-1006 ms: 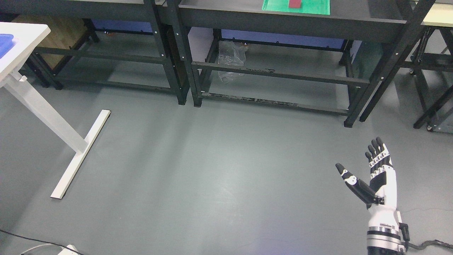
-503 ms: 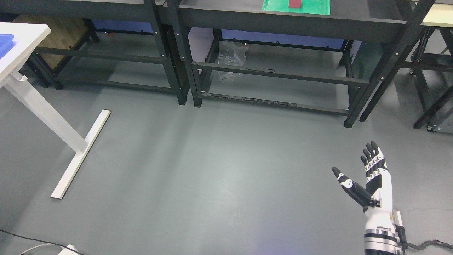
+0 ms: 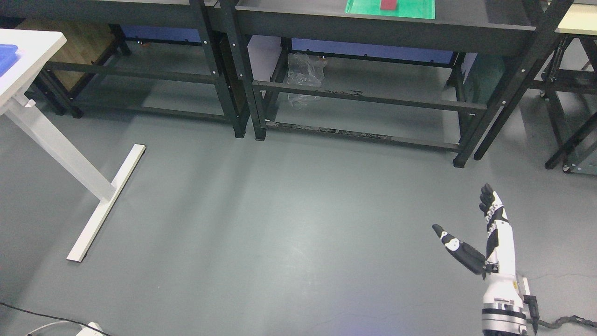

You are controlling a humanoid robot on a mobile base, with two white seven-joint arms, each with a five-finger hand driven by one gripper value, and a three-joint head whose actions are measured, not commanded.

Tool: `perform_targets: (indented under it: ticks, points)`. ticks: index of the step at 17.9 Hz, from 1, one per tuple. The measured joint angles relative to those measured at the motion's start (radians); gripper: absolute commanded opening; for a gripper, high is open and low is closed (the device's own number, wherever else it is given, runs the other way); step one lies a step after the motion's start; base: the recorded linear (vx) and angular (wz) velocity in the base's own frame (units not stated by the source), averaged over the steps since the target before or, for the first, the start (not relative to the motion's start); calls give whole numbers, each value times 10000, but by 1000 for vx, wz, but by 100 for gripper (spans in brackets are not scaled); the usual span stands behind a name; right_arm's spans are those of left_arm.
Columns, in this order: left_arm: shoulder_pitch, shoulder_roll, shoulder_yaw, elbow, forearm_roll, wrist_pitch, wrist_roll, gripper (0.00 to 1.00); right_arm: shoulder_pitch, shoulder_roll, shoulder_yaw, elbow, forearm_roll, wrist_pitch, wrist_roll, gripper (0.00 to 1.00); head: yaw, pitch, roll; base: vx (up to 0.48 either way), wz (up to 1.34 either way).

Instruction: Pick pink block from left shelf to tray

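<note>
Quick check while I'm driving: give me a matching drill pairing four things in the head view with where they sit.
Things:
1. flat green tray
2. pink rectangular block
3. right robot hand
4. crumpled clear plastic bag

Places:
A. under the dark shelf
B. lower right, over the grey floor, fingers open
C. on the dark shelf top
D. lying on the tray

Pairs: 1-C, 2-D, 3-B, 4-A

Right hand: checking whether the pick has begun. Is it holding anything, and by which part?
Nothing is held. The right hand is open over the floor; the pink block lies on the shelf.
</note>
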Motion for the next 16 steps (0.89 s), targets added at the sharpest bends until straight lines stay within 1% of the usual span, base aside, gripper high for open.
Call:
perform_targets:
  ticks: [3, 5, 6, 8, 9, 11, 14, 16]
  points:
    - [0, 0, 0, 0, 0, 0, 0, 100, -32, -309, -337, -22, 717, -174, 295, 100, 0, 0, 0, 48, 3]
    - [0, 0, 0, 0, 0, 0, 0, 100, 24, -523, -581, -35, 1133, -616, 438, 100, 0, 0, 0, 69, 5]
    - [0, 0, 0, 0, 0, 0, 0, 100, 38, -607, -725, -40, 1289, -910, 455, 98, 0, 0, 0, 93, 13]
    - [1, 0, 0, 0, 0, 0, 0, 100, 50, -680, -1034, -47, 1682, -1521, 473, 90, 0, 0, 0, 136, 2]
    - [1, 0, 0, 0, 0, 0, 0, 100, 38, -687, -1178, -47, 2007, -1603, 506, 90, 0, 0, 0, 145, 1]
    - [2, 0, 0, 0, 0, 0, 0, 100, -63, -688, -1393, -47, 2564, -1540, 57, 90, 0, 0, 0, 183, 35]
    - [2, 0, 0, 0, 0, 0, 0, 100, -225, -656, -1619, -39, 3377, -1067, -705, 98, 0, 0, 0, 212, 19]
    - [3, 0, 0, 0, 0, 0, 0, 100, -306, -633, -1722, -27, 3952, -851, -940, 99, 0, 0, 0, 233, -45]
